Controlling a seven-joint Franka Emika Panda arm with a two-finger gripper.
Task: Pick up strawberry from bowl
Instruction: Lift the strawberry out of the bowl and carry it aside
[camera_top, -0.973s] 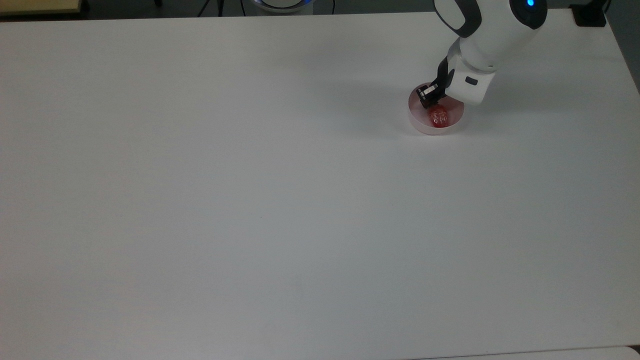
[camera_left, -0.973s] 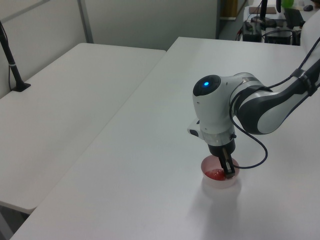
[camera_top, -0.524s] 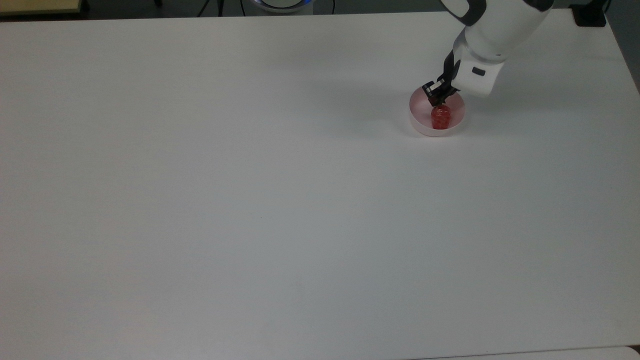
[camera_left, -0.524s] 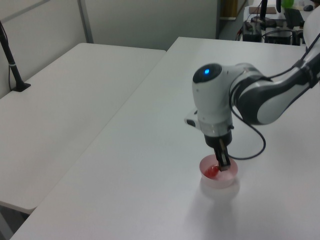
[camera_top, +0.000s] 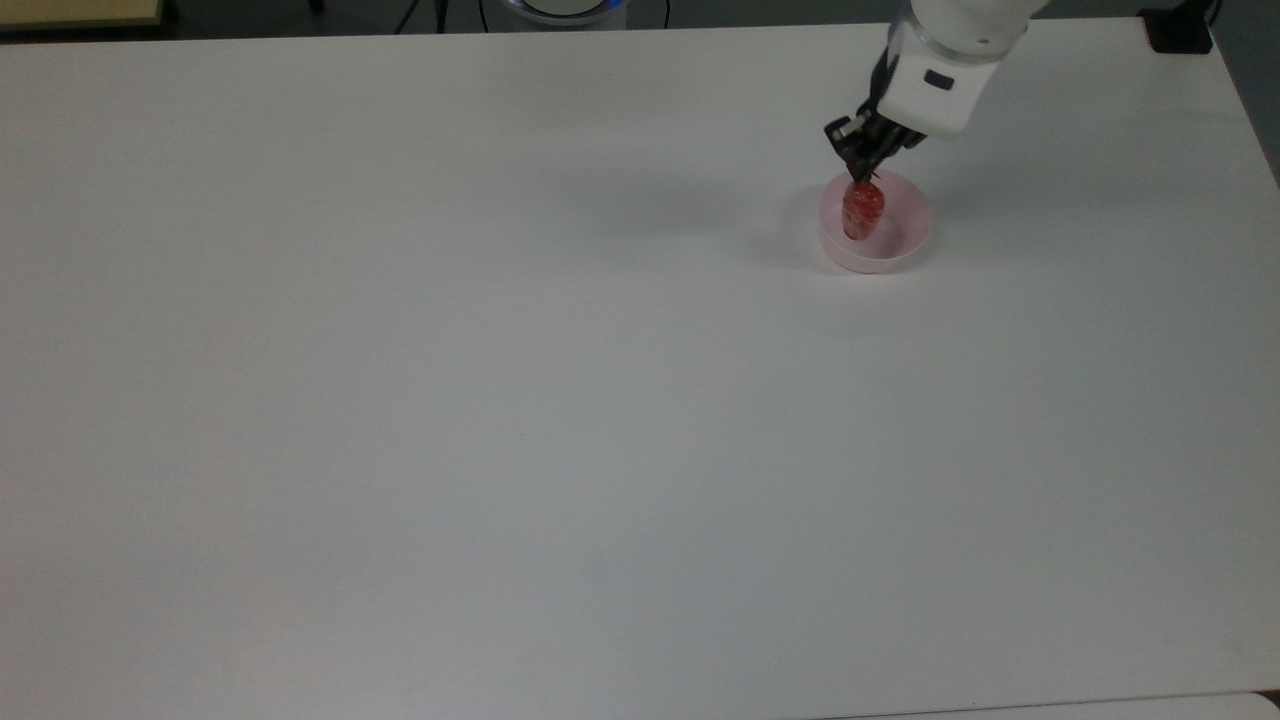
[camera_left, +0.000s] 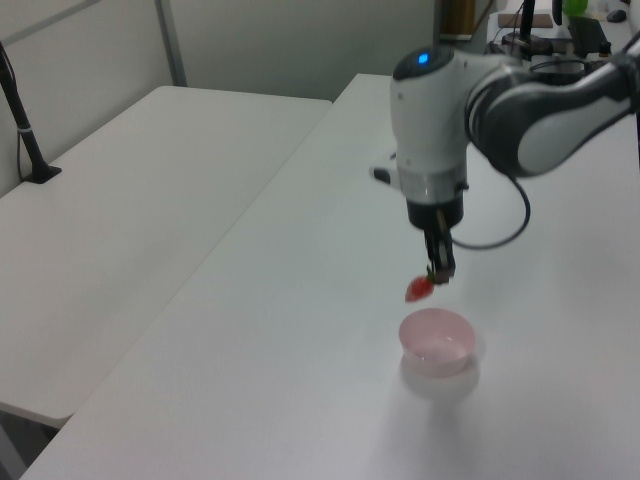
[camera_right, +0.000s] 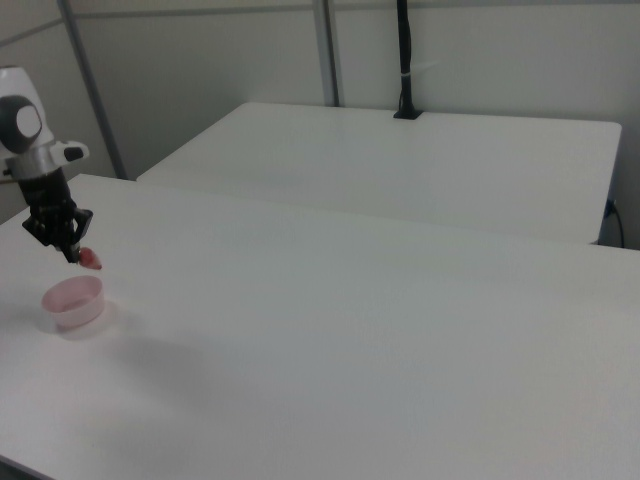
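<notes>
the black two-finger gripper at the end of the white arm sits in the upper right of the top view, its fingers pinched tight on the dark green cap of the small glossy red toy strawberry. the strawberry hangs from the fingertips with its tapered end down and slightly tilted. in the left view the gripper is a little right of centre, and the strawberry hangs in the air clear above the small round pale pink translucent plastic bowl, not touching it. in the right view, at the left edge, the gripper holds the strawberry above the bowl. the bowl stands upright on the plain white table.
</notes>
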